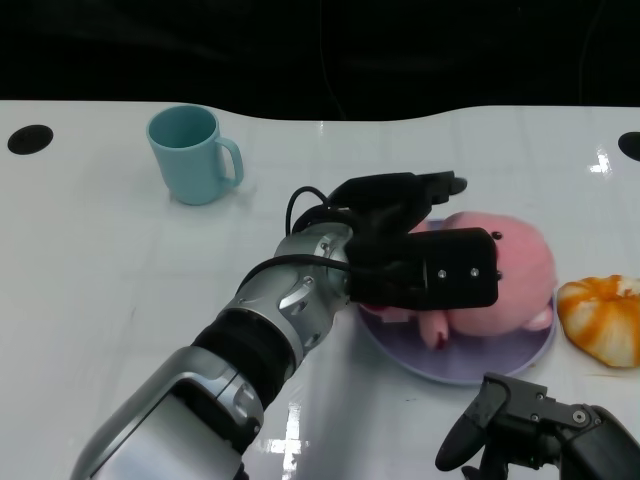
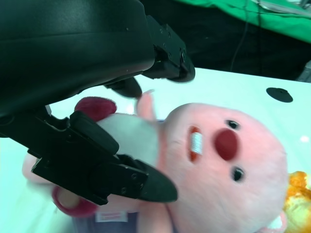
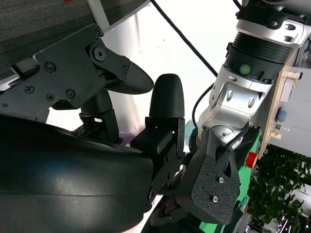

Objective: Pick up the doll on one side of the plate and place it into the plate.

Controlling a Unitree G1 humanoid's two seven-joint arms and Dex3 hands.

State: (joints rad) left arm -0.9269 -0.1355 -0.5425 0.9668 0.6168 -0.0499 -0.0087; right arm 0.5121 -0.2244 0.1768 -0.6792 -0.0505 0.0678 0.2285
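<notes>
L hand (image 1: 420, 255) grips pink doll (image 1: 510, 270) on plate (image 1: 460, 365); teal mug (image 1: 192, 153) far-left, R hand (image 1: 530, 430) idle.

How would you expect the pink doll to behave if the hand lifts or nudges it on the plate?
The doll looks like stuffed plush, so it probably squashes under the left hand rather than resisting. It is likely light for its bulk. Its rounded body overhangs the shallow plate, so a push might roll it toward the rim.

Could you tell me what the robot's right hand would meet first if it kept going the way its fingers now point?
Probably the left hand, just ahead of the right hand, with the left arm behind it; depth is uncertain.
</notes>
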